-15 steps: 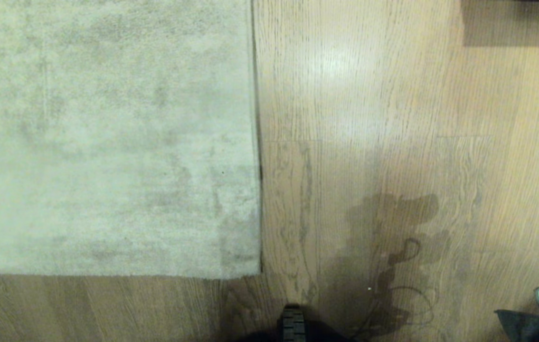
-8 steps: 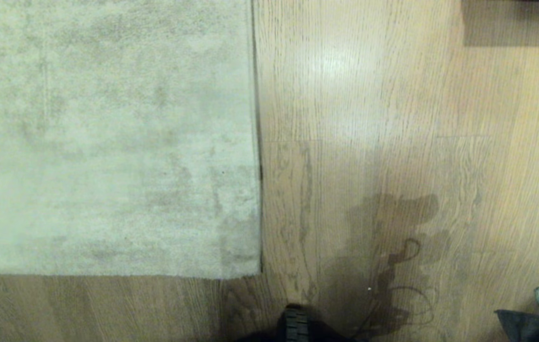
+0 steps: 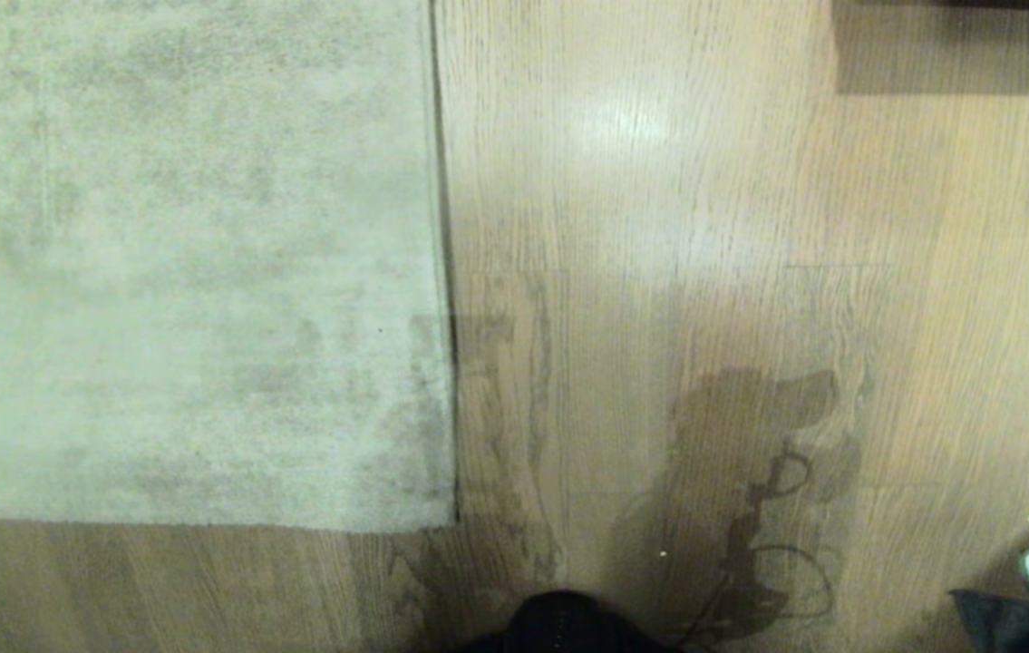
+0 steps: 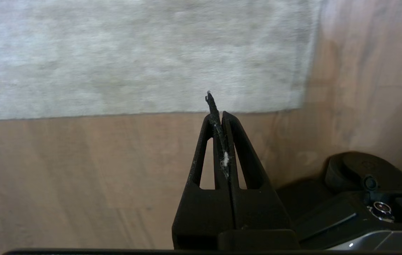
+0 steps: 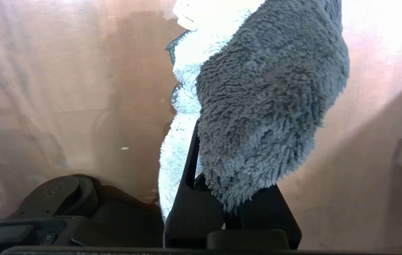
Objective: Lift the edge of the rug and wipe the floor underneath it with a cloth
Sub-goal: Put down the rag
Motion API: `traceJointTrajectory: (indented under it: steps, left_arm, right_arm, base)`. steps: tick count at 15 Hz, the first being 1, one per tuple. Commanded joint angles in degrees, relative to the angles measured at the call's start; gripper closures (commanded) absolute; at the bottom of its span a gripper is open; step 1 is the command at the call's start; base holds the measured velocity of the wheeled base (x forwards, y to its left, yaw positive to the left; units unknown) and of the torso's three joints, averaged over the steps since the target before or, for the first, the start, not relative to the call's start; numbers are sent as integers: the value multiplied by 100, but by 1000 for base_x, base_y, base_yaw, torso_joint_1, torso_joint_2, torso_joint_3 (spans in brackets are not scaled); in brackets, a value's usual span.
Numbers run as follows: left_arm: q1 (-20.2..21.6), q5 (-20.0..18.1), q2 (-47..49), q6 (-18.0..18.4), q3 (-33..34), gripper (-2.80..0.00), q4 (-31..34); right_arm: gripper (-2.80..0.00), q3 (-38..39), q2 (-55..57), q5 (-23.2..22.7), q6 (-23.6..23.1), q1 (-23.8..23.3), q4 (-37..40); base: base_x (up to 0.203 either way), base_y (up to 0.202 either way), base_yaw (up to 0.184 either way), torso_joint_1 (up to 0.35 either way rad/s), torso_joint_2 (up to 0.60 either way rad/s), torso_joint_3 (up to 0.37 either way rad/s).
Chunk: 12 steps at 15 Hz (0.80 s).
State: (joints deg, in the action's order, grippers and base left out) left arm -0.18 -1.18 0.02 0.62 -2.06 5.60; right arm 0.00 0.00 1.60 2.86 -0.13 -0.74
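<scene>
- Beige short-pile rug (image 3: 179, 263) lies flat on the floor (image 3: 659, 227), filling the head view's left; its near corner sits ahead and left of the base (image 3: 559, 626)
- Rug edge (image 3: 446, 363) runs away from the robot, flush to the planks, not lifted now
- Grey/white cloth (image 5: 257, 106) is pinched in the R gripper (image 5: 218, 156), jaws closed on it, fabric draped over the fingers; it also peeks in at the head view's lower right corner
- L gripper (image 4: 218, 117) is empty, jaws pressed shut w/ a bit of lint between them, hanging above bare floor just short of the rug's near border
- Step, as I read it: moving off to the right, away from the rug; lifting and wiping look done
- Next move prob needs the L jaws to open, drop low to the edge near the corner, slip one finger under the backing and pinch, then raise it
</scene>
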Motion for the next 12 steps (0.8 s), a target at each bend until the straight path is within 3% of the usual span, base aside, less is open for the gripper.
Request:
traceJointTrajectory:
  steps: [1,12]
  left_arm:
    - [1,-4,-2,-1,-2,0,3]
    - [-5,-1,-2,-1,-1,0,3]
  right_arm:
    - [0,0,9,0,4,4,-5]
    - [0,0,6,-7,-13,1,-5]
  base:
    - [0,-193,-2,2,2,6]
    - [0,-195,0,3,2,4]
